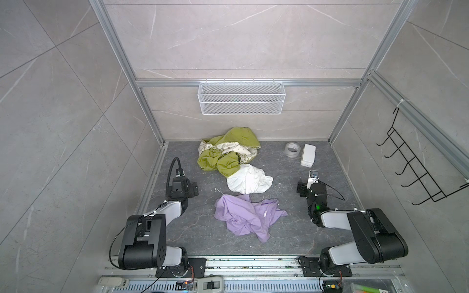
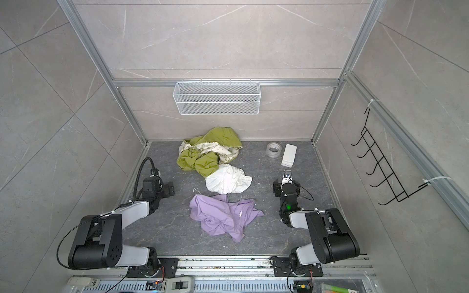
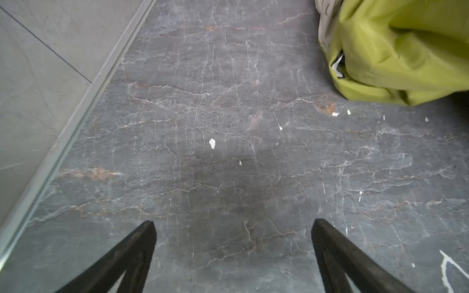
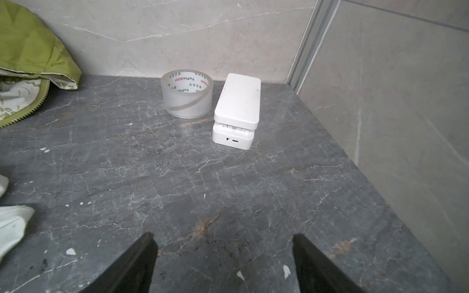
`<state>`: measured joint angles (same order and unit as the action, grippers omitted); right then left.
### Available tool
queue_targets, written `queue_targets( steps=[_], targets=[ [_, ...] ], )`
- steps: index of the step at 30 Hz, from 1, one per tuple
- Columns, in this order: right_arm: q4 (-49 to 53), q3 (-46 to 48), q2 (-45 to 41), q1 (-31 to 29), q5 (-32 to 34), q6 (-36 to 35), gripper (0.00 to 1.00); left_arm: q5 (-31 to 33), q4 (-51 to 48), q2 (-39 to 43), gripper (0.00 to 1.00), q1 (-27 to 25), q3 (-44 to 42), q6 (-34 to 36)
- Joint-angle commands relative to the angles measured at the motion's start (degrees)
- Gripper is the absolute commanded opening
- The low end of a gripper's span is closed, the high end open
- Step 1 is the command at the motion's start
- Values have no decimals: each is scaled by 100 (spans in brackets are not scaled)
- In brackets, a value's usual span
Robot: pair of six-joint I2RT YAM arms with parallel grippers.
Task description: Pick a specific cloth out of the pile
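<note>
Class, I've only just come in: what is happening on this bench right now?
Nothing is being handled. The lilac cloth lies spread on the dark tabletop, nearer the arms than the green-and-floral cloth and white cloth, barely touching the white one if at all. The left gripper and right gripper sit on either side, both open and empty. A tape roll and a white box stand at the back.

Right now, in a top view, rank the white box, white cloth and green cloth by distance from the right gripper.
From the right gripper:
1. White box, just beyond it by the back wall.
2. White cloth, toward the middle.
3. Green cloth, farther back and left.
</note>
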<state>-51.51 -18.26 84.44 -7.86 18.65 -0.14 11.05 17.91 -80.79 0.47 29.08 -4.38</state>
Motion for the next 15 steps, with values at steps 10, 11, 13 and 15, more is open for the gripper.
queue_targets(
  steps=[10,11,13,15],
  targets=[
    [-218,-105,271,196,-486,281,100,-532,2391,-367,98,245,-528,286],
    [-145,-139,276,191,-515,286,100,-580,2536,-394,98,250,-603,296],
    [-117,-173,300,197,-546,283,100,-525,3160,-594,98,250,-811,314],
    [-86,-187,307,212,-578,303,100,-550,2905,-517,99,245,-763,304]
  ],
)
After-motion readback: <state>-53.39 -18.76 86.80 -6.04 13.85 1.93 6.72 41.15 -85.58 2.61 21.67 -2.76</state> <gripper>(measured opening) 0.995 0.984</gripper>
